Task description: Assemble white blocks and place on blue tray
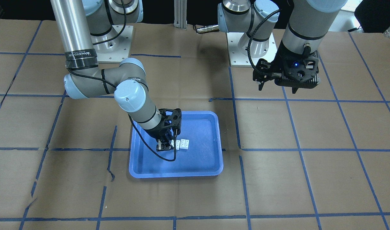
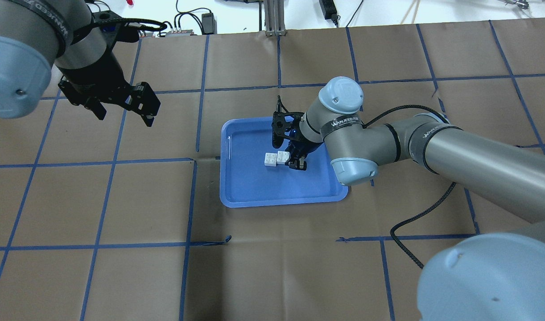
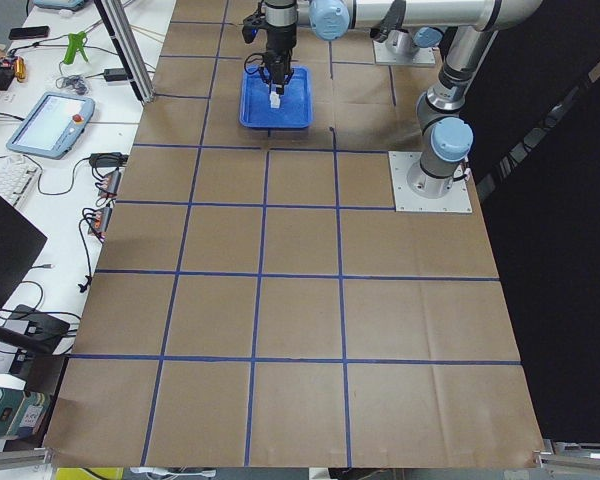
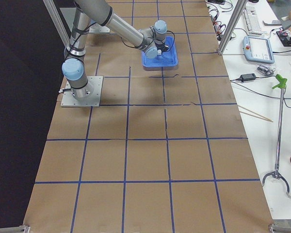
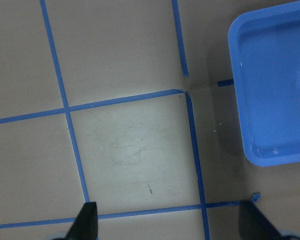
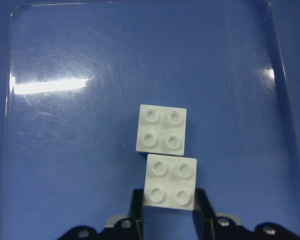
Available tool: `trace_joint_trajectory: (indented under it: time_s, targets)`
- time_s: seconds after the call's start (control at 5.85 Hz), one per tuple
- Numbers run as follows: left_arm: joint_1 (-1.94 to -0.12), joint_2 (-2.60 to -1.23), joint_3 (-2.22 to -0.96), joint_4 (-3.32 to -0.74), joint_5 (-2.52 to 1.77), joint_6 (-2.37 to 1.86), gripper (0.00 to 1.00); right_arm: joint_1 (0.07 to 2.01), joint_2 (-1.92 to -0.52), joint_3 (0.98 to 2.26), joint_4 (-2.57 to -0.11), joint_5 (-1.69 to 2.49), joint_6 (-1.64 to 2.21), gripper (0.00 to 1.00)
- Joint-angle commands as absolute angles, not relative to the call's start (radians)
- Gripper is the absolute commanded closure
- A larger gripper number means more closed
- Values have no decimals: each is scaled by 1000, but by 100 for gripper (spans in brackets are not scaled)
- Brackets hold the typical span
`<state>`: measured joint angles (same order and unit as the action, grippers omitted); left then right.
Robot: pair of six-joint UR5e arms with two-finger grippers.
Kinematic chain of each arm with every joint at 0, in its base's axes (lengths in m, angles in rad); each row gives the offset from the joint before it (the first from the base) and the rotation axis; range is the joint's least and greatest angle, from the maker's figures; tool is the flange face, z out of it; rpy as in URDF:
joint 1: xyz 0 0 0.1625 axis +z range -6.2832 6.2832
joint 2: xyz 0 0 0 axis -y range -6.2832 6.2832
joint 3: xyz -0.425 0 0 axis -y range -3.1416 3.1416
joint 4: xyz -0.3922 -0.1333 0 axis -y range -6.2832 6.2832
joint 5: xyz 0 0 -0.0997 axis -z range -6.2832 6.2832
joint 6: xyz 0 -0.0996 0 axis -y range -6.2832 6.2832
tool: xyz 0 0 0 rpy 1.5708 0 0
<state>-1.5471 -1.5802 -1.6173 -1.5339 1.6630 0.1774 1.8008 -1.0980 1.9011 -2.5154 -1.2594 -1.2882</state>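
The blue tray (image 1: pixel 176 174) lies at the table's middle; it also shows in the overhead view (image 2: pixel 281 201). Two white blocks lie on its floor, side by side, edge to edge. My right gripper (image 6: pixel 170 212) reaches down into the tray and is shut on the nearer white block (image 6: pixel 171 181), one finger on each side. The other white block (image 6: pixel 161 129) sits just beyond it, free of the fingers. In the overhead view the gripped block (image 2: pixel 282 156) is beside my right gripper (image 2: pixel 297 165). My left gripper (image 2: pixel 125 118) hangs open and empty above the table, well away from the tray.
The table is brown paper with a blue tape grid (image 2: pixel 192 200). The left wrist view shows the tray's corner (image 5: pixel 270 125) at its right. The arm bases (image 1: pixel 112 41) stand at the robot's side. An operators' bench with a tablet (image 3: pixel 50 122) lies beyond the table edge.
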Motion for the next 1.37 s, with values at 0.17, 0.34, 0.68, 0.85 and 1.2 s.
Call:
trace_joint_trajectory:
  time_s: [0.17,0.34,0.68,0.85,1.2]
  targets:
    - [-1548,-1577,-1620,-1534,1666,181,1,1801,-1098,1904,-2517,-1259,-1287,64]
    - [-1548,-1566,-1631,-1537,1667,183,1,1801,-1098,1904,-2517,-1259,-1284,64]
    - [-1548,-1571,-1629,-1534,1669,183,1,1801,-1098,1904,-2517,-1258,-1281,64]
    - [-1546,-1569,-1620,-1534,1669,183,1,1802,-1097,1904,-2517,-1258,-1282,64]
    - [-1548,-1557,-1628,-1545,1669,183,1,1802,-1097,1904,-2517,-1256,-1281,63]
